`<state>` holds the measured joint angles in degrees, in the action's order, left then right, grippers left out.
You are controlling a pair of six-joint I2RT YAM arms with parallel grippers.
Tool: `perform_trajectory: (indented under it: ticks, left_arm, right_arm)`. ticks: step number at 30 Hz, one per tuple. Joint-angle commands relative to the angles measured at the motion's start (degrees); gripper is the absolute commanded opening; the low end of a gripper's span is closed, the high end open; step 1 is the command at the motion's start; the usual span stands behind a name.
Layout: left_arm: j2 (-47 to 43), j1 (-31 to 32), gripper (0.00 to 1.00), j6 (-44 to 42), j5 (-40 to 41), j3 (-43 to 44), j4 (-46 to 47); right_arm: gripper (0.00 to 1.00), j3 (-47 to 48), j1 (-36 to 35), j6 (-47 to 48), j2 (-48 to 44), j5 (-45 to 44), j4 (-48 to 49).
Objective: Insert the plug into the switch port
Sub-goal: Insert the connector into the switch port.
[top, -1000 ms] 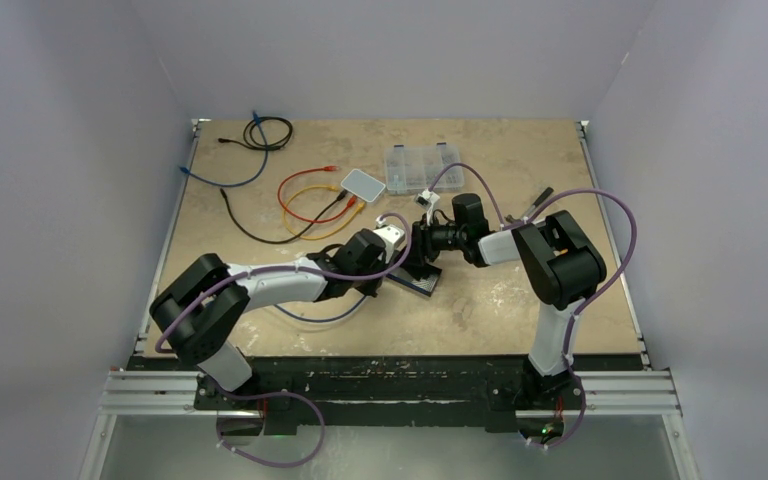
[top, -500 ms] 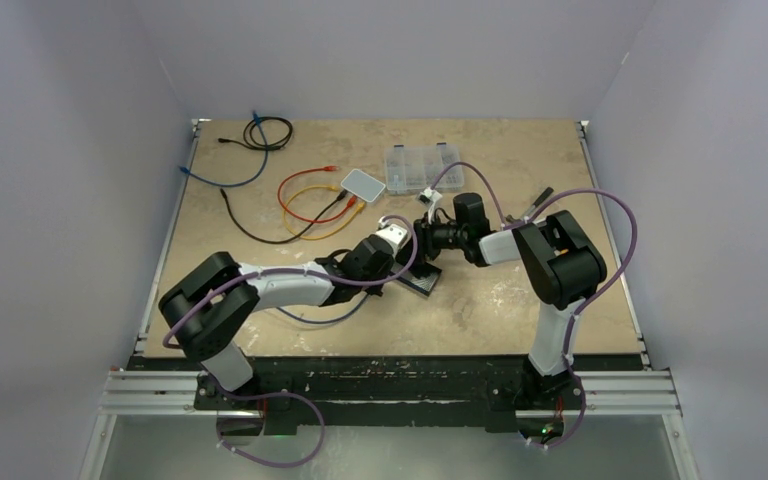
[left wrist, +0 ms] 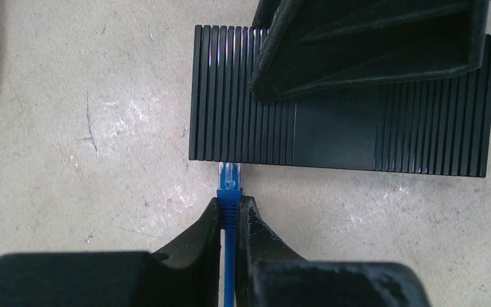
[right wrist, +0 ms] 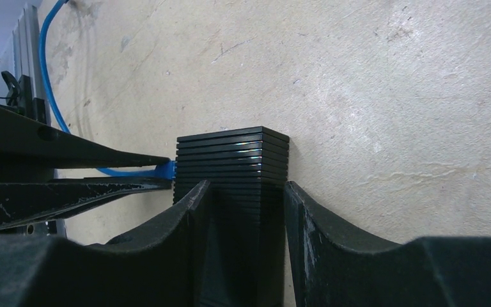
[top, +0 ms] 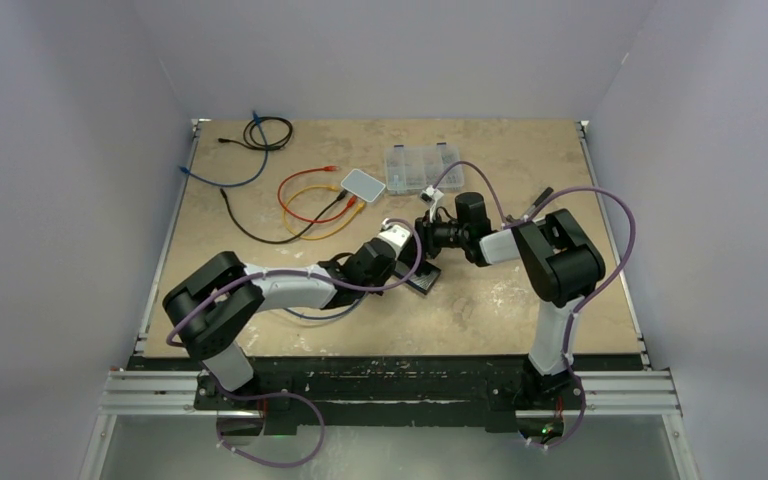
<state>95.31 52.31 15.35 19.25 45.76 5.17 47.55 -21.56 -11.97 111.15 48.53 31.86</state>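
The job looks close to its final push but not finished. In the left wrist view the left fingers (left wrist: 199,240) are closed tight on the plug (left wrist: 230,182), pinching its blue boot at the lower middle of the frame, with the blue cable (left wrist: 228,268) running back between them. The plug's clear tip meets the near edge of the black ribbed switch (left wrist: 339,134) towards that edge's left end; whether it has entered a port or only touches the face cannot be told, since the port openings are hidden from this angle. The boot is fully outside, so seating is judged not yet done. In the right wrist view the right fingers (right wrist: 166,236) are closing around the switch from 2 sides, as it lies on the surface (right wrist: 390,96) at the centre of the frame. What remains is to drive the plug straight in until it latches, then let go
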Motion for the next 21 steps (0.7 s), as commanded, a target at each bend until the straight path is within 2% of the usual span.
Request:
perform_trajectory:
  ticks: [1,6,13,21]
  left_arm:
    - [-2.5,-0.1,0.0,-4.9,-0.3,5.6,7.5]
    - [-2.5,-0.4,0.0,-7.6,-1.4,6.1,7.6]
    - [-4.7,-2.0,0.0,-6.5,-2.0,2.9,14.6]
    - [-5.2,-2.2,0.0,-4.5,4.8,1.1,22.8]
  right_arm:
    - [0.46,-0.2,-1.9,0.0,1.8,7.1,-3.5]
    - [0.45,0.1,-2.6,-0.4,2.9,11.8,-2.1]
    - [0.45,2.2,-5.1,2.0,4.4,15.8,-4.6]
    - [0.44,3.7,-6.7,3.8,5.6,19.0,-6.4]
